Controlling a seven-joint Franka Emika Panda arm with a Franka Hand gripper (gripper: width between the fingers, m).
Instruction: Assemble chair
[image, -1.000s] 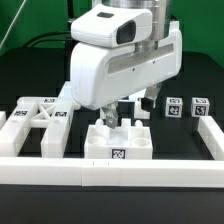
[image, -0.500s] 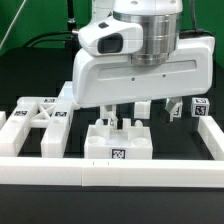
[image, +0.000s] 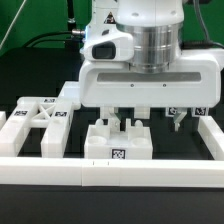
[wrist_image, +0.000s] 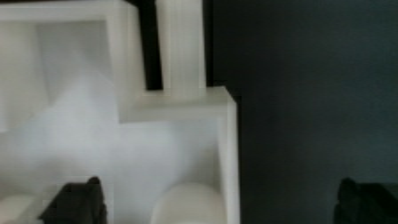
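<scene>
Below the gripper (image: 149, 119), jaws spread wide, blocky white chair piece (image: 118, 143)

The open gripper (image: 155, 121) hangs low, with one finger close over the pegs on top of the block (image: 118, 143), so that part stands in the way of going straight down there. The other finger is over a bare strip of table (image: 178, 148) between the block and the right rail (image: 212, 140). On the exterior view's left, the frame part (image: 40, 122) leaves only a narrow gap beside the block, and the front rail (image: 110, 172) closes the near side.
</scene>
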